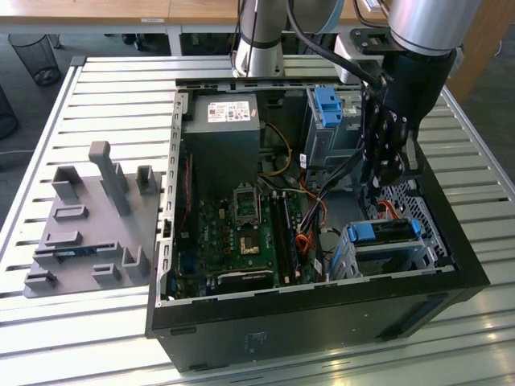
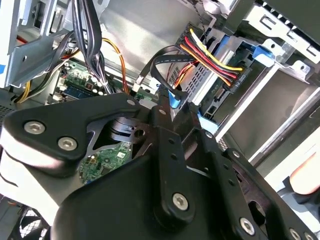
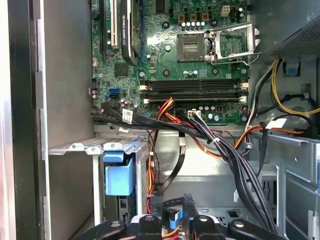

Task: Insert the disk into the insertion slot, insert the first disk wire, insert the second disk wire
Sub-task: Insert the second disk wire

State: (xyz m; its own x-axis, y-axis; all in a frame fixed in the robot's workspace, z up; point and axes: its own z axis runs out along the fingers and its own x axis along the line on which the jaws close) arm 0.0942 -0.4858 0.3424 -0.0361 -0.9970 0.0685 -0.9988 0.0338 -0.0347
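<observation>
My pincer (image 1: 386,173) hangs inside the open computer case (image 1: 241,338) at right of the exterior view; I cannot tell whether it grips anything. Just below it, at lower right, the disk (image 1: 386,231) in its blue carrier sits in the insertion slot (image 1: 430,241). In the second wrist view, a coloured wire bundle (image 2: 210,55) reaches a connector. The case rests on the slatted bench (image 1: 113,88).

In the exterior view the arm's black wrist hides the gripper (image 1: 392,173) fingertips, so their spread cannot be told. The disk (image 1: 386,233) sits in the insertion slot (image 1: 351,259), mostly hidden by its walls. In the second wrist view, black linkage covers where the multicoloured wire (image 2: 210,55) bundle's near end goes.
</observation>
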